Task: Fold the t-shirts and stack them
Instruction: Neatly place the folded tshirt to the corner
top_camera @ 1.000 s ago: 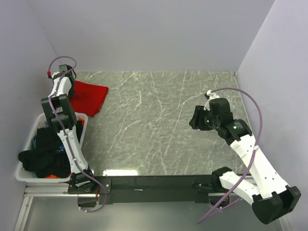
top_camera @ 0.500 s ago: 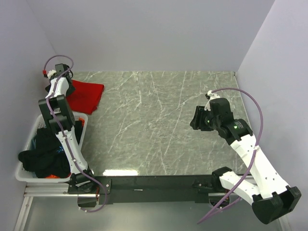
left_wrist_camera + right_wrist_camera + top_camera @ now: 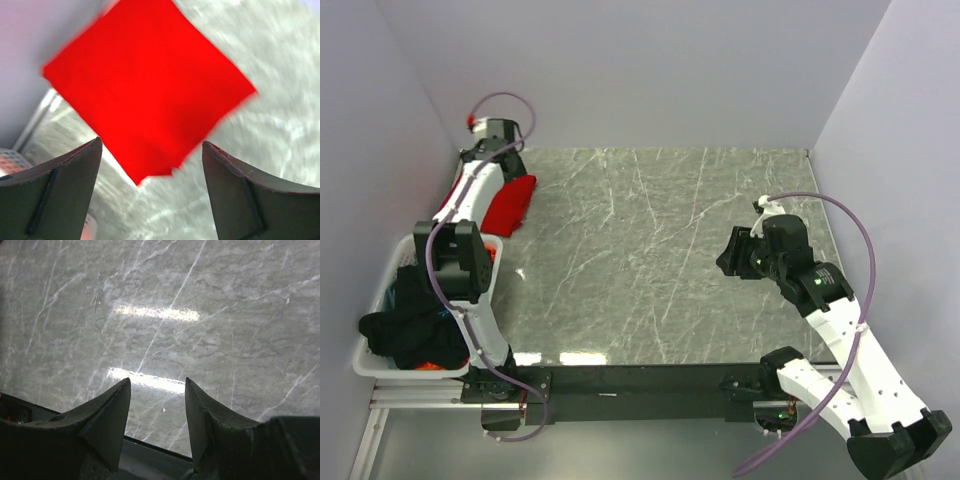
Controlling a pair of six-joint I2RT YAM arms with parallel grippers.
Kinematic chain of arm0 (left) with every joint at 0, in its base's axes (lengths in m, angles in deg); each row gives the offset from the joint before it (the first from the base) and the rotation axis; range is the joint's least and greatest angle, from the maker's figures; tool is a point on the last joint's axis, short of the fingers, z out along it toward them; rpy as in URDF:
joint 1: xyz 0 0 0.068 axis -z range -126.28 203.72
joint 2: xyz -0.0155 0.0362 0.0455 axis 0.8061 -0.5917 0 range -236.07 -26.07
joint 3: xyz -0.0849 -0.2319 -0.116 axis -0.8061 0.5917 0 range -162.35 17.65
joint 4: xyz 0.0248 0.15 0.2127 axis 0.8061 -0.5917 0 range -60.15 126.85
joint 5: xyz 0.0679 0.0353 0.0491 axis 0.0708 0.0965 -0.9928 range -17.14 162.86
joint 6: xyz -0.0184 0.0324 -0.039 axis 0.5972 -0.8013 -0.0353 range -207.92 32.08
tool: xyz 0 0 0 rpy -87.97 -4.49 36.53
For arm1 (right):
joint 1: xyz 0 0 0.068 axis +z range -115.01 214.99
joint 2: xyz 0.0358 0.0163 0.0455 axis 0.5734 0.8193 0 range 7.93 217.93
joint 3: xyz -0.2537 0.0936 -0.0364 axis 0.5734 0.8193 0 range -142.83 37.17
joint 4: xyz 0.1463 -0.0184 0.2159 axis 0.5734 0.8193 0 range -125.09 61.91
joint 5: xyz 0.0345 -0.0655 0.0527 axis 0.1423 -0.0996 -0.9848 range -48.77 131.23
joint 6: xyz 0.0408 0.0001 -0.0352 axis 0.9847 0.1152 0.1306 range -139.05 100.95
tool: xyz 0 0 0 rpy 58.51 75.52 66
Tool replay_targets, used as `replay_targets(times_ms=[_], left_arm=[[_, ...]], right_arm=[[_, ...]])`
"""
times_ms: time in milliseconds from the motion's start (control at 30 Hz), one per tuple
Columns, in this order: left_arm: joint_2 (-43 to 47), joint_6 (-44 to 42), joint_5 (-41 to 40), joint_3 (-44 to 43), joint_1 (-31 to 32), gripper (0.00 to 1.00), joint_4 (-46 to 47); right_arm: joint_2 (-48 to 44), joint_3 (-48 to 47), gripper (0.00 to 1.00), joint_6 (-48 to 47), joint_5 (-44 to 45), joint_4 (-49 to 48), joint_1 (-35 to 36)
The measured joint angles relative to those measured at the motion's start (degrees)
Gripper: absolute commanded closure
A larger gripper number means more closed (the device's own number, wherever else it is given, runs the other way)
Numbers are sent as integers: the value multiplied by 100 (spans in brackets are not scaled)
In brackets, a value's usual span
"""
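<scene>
Left hand (image 3: 151, 146): spread, empty, above folded plain red cloth t-shirt (image 3: 150, 85)
Right hand (image 3: 157, 383): partly spread, empty, over grey marble table (image 3: 200, 290)
Black t-shirts (image 3: 420, 325): heaped in white plastic basket (image 3: 365, 358)

T-shirt (image 3: 150, 95): plain bright red, no print. Tabletop (image 3: 650, 270): grey marble w/ white veins. Basket (image 3: 380, 283): white. Blk shirts (image 3: 415, 320) inside.

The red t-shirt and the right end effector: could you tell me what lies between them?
Only bare marble tabletop separates the red t-shirt from the right end effector, shown in the top external view.
</scene>
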Motion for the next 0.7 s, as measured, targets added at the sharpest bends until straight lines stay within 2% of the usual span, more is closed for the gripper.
replay_targets(times_ms=[300,467,567,700], left_arm=[[-605,-693,-76,315,772,20,50],[-1377,-785,-295,63,905,33,-17],[-1718,-844,-387,-44,890,37,-114],[-1928,-909,-608,-260,870,49,-122]], right_arm=[[-201,221,46,0,-46,-66,2],[-214,269,46,-7,-46,-70,2],[-212,269,46,-22,-46,-72,0],[-166,269,46,-31,-48,-72,0]])
